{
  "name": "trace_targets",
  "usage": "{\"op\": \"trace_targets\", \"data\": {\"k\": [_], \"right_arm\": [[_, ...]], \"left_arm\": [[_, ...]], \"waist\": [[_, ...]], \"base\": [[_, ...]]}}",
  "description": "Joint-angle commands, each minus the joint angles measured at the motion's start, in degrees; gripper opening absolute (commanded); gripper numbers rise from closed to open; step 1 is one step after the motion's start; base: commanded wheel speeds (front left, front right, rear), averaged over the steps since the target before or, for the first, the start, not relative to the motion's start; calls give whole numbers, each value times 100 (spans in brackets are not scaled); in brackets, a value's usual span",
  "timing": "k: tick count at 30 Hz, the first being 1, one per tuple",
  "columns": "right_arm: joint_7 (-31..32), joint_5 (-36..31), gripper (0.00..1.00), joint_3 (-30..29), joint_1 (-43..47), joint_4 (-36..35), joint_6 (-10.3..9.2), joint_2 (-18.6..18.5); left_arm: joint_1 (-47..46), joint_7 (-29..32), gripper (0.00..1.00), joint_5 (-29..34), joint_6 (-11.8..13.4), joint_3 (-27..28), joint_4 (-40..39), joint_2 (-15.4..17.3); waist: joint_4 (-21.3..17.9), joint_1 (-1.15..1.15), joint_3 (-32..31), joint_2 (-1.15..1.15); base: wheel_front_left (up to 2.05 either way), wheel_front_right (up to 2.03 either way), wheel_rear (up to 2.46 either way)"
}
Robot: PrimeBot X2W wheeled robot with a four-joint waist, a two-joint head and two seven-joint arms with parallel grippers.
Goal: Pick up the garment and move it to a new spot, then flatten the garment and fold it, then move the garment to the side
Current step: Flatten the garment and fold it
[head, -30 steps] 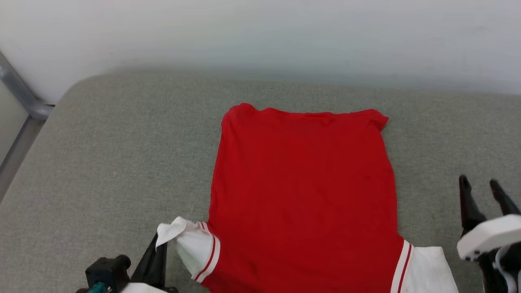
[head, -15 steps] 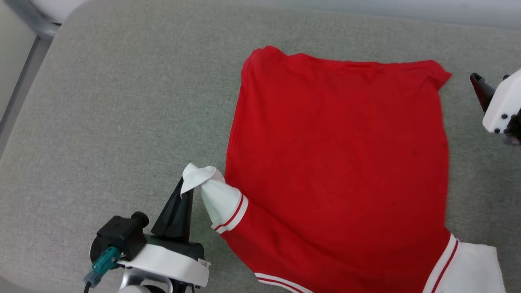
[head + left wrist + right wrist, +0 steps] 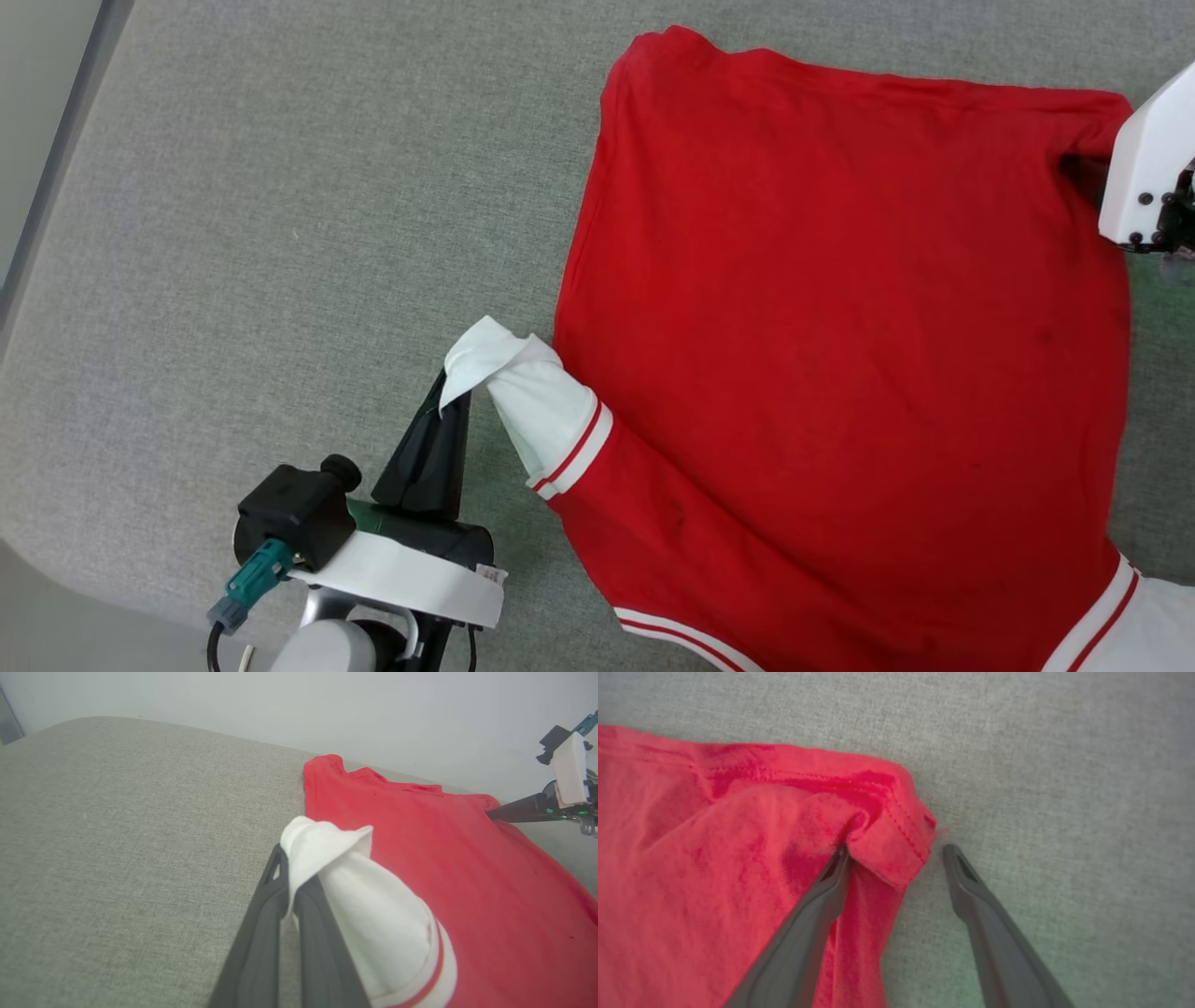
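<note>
Since a second ago – the right tool (image 3: 896, 851) has travelled from beside the garment's (image 3: 840, 327) near sleeve to its far right hem corner (image 3: 901, 826). The head camera has dipped too, so part of that shift is the view, not the cloth.

Left tool (image 3: 455, 397): clamped shut on the edge of the white left sleeve (image 3: 541, 411), holding it raised off the grey padded surface (image 3: 280, 233), towards that surface's near edge.

Right tool: jaws wide apart, straddling the hem corner. One finger presses on red fabric, the other stands on the padding just beside it. Nothing gripped.

Garment: spread across the padded surface, hem towards the far edge by the wall, sleeves towards the near edge. The body lies mostly flat; the right hem corner is bunched and rolled under.

Progress, as judged – the garment looks laid out at its spot and flattening is under way. Left to do: smooth that corner and the sleeve, fold, move aside.

Writing: none legible. A small tag (image 3: 487, 574) on the left wrist's white cuff is too small to read.
</note>
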Motion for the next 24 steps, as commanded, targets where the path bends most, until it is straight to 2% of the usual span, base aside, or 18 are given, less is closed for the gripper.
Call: {"op": "trace_targets", "data": {"k": [1, 2, 3, 4, 6, 16, 24], "right_arm": [[326, 19, 100, 118, 178, 338, -2, 50], [489, 59, 100, 138, 247, 459, -2, 52], [609, 105, 82, 169, 300, 544, -2, 48], [706, 137, 50, 201, 333, 602, -2, 42], [713, 215, 0, 266, 337, 584, -2, 9], [56, 337, 0, 639, 47, 37, -5, -545], [-44, 680, 0, 677, 1019, -874, -5, -1058]], "left_arm": [[-57, -42, 0, -36, -31, -5, 45, -13], [-74, -58, 0, -41, -43, -11, 56, -28], [-90, -65, 0, -30, -45, -13, 70, -36], [-95, -79, 0, -30, -44, -10, 92, -44], [-101, -90, 0, -35, -46, -15, 143, -52], [146, -10, 0, -95, 42, 15, 437, 47], [578, 214, 0, -205, 259, 182, 579, 231]], "waist": [[31, -1, 32, 0], [41, -1, 41, 0], [50, -1, 45, 0], [57, -1, 38, 0], [61, -1, 15, 0], [-75, -1, -656, 0], [-432, -1, -1432, 0]], "base": [[0, 0, 0], [0, 0, 0], [0, 0, 0], [0, 0, 0], [0, 0, 0], [0, 0, 0], [0, 0, 0]]}}
